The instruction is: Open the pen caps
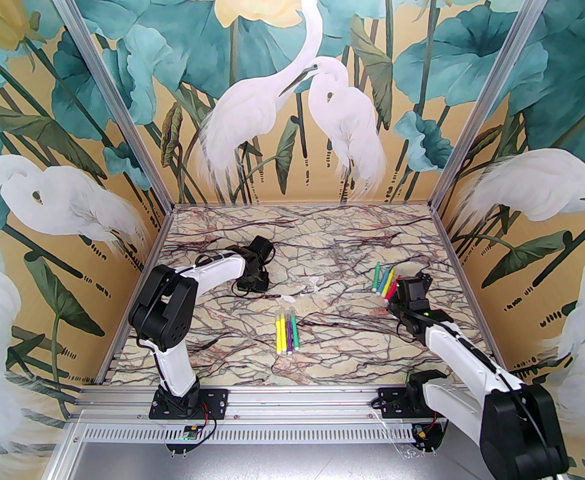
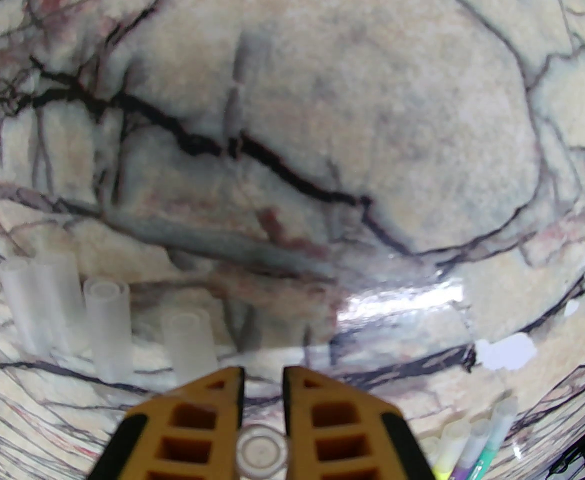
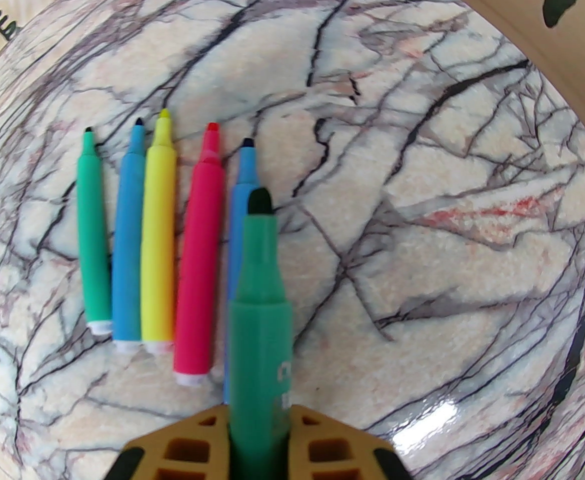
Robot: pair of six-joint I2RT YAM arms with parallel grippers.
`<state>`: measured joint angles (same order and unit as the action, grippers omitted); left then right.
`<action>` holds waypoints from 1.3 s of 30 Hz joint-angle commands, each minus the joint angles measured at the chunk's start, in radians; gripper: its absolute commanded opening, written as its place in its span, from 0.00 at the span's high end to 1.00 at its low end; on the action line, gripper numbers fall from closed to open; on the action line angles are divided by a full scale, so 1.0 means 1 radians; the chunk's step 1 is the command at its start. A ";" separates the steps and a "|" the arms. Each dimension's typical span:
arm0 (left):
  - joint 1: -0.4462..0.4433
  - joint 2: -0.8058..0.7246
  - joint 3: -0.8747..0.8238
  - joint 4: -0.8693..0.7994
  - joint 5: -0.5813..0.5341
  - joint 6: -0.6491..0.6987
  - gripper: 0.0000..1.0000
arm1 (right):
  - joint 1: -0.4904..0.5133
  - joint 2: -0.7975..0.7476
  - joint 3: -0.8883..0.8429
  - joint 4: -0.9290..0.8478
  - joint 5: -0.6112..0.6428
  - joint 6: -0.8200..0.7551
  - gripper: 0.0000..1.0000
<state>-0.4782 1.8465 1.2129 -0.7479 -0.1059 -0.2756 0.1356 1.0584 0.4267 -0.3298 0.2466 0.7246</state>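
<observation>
While one clear pen cap (image 2: pixel 262 450) sits pinched between the left fingers (image 2: pixel 222 393), loose caps (image 2: pixel 107 328) rest nearby on the tabletop (image 2: pixel 372 118); the right fingers (image 3: pixel 312 433) clamp an uncapped green pen (image 3: pixel 260 318) beside a row of five uncapped pens (image 3: pixel 157 238).

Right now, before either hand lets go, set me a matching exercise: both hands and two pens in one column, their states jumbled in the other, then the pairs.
Column A
1. left hand
2. right hand
3. pink pen
4. purple pen

Column B
a. uncapped, lying on the table
b. shut on a clear pen cap
c. capped, lying on the table
d. shut on an uncapped green pen

Pairs: 1-b, 2-d, 3-a, 4-c
</observation>
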 commanded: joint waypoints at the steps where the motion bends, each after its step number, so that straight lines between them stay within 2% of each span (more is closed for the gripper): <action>1: -0.008 0.025 0.023 -0.025 -0.034 0.002 0.99 | -0.007 0.029 0.003 0.019 0.039 0.023 0.88; 8: -0.008 0.047 0.036 -0.025 -0.046 0.004 0.96 | -0.012 0.070 0.013 0.026 0.066 0.027 0.88; 17: -0.008 0.072 0.042 -0.027 -0.057 0.013 0.89 | -0.040 0.122 0.032 0.023 0.035 0.022 0.87; 24: -0.008 0.060 0.039 -0.020 -0.049 0.016 0.77 | -0.060 0.129 0.032 0.028 0.020 0.021 0.86; 39: -0.008 -0.030 0.016 0.019 0.031 0.027 0.72 | -0.087 0.189 0.063 0.037 -0.014 0.009 0.85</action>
<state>-0.4789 1.8748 1.2350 -0.7509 -0.1097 -0.2653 0.0551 1.2327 0.4603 -0.3088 0.2413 0.7372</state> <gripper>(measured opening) 0.274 0.173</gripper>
